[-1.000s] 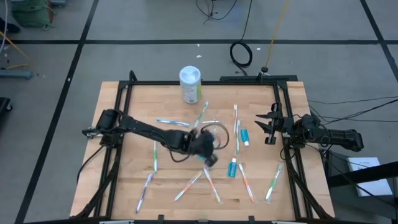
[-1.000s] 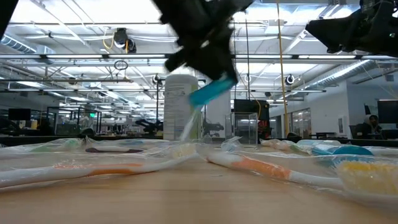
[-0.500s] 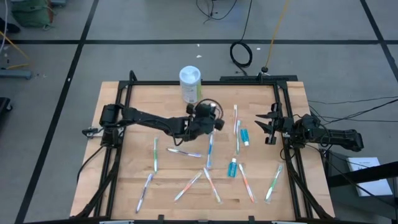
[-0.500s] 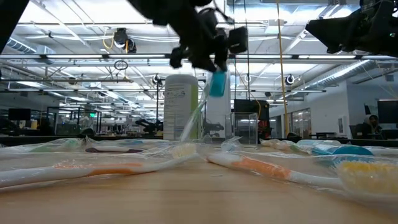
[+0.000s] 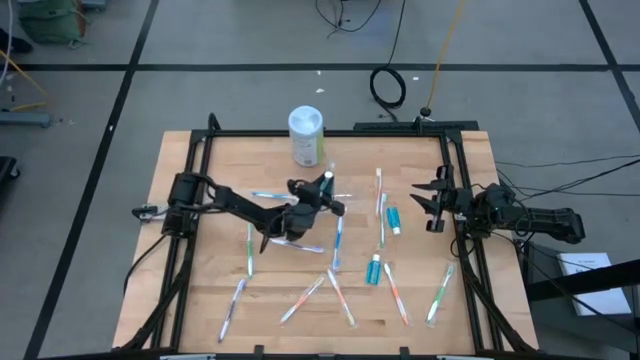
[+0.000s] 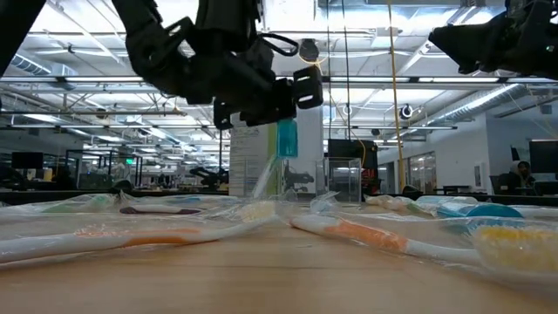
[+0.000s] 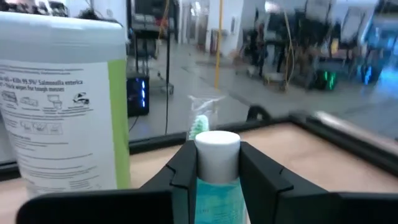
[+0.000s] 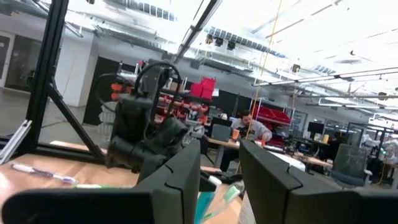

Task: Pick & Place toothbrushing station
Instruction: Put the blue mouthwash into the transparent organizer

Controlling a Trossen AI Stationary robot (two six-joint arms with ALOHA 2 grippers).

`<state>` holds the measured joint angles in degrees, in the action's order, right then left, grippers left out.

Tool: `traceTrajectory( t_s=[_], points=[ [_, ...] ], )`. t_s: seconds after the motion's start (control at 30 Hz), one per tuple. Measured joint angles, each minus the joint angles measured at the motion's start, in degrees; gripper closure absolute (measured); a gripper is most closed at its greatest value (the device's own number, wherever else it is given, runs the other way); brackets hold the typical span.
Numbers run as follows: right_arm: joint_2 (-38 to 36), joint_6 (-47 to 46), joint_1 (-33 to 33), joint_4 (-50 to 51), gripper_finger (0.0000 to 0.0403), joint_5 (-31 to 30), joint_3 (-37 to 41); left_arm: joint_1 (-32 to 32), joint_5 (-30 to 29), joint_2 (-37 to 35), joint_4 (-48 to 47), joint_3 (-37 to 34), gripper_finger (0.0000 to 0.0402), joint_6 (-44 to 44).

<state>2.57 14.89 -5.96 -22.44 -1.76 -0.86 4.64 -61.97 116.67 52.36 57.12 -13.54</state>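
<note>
My left gripper (image 5: 320,190) is over the table's middle, near the white canister with a green label (image 5: 306,135). It is shut on a teal toothpaste tube (image 6: 287,138) with a white cap (image 7: 217,149). Two more teal tubes (image 5: 393,218) (image 5: 374,270) lie flat on the wood to the right. Several wrapped toothbrushes (image 5: 250,250) (image 5: 342,298) (image 5: 440,292) lie scattered over the table. At the table's right edge my right gripper (image 5: 432,206) waits, open, with nothing between its fingers (image 8: 180,180). My left gripper pinches the tube's cap end (image 7: 217,177) between its two fingers, one on each side. The fingers lie level and come from the table's left. The tube stands upright with its cap up. Its teal body (image 6: 287,139) hangs below the fingers, clear of the table.
The canister (image 7: 62,106) stands just beyond my left gripper, toward the far edge. A wrapped green toothbrush (image 7: 200,121) lies right past the tube. Toothbrushes (image 6: 157,231) (image 6: 366,234) cover the near half of the table. A black frame (image 5: 190,180) runs along its sides.
My left gripper has carried the tube from the table's middle toward the far edge and the canister, then sunk lower. Its wrist has tipped up from pointing down to level. The tube has gone from slanting to upright, still clear of the table.
</note>
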Motion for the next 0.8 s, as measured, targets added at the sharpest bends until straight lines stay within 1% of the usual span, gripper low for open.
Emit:
traceTrajectory(
  t_s=[0.13,0.23,0.3,0.4,0.53,0.7,0.8],
  points=[
    [0.2,1.0,0.0,0.3,0.0298,0.0,0.0,0.5,0.4,1.8,2.0,0.5,0.0321,0.5],
    [0.5,1.0,0.0,0.5,0.0298,-0.1,0.0,1.2,1.9,2.6,0.2,0.1,0.0319,1.6],
    [0.8,1.0,0.0,0.4,0.0298,0.0,0.0,1.7,3.1,2.6,0.6,0.1,0.0317,1.9],
    [0.9,1.3,0.0,0.5,0.0298,0.0,0.0,1.9,3.3,1.9,2.3,0.4,0.0316,2.6],
    [0.9,1.3,0.0,0.4,0.0298,0.0,0.0,1.4,3.5,2.3,-0.3,0.2,0.0315,3.7],
    [0.9,1.3,0.0,0.4,0.0298,-0.1,0.0,0.1,3.5,2.2,-8.1,0.3,0.0315,-4.3],
    [0.9,1.3,0.0,0.4,0.0298,0.0,0.0,-0.9,4.6,2.2,-11.7,0.3,0.0314,-8.1]
  ],
)
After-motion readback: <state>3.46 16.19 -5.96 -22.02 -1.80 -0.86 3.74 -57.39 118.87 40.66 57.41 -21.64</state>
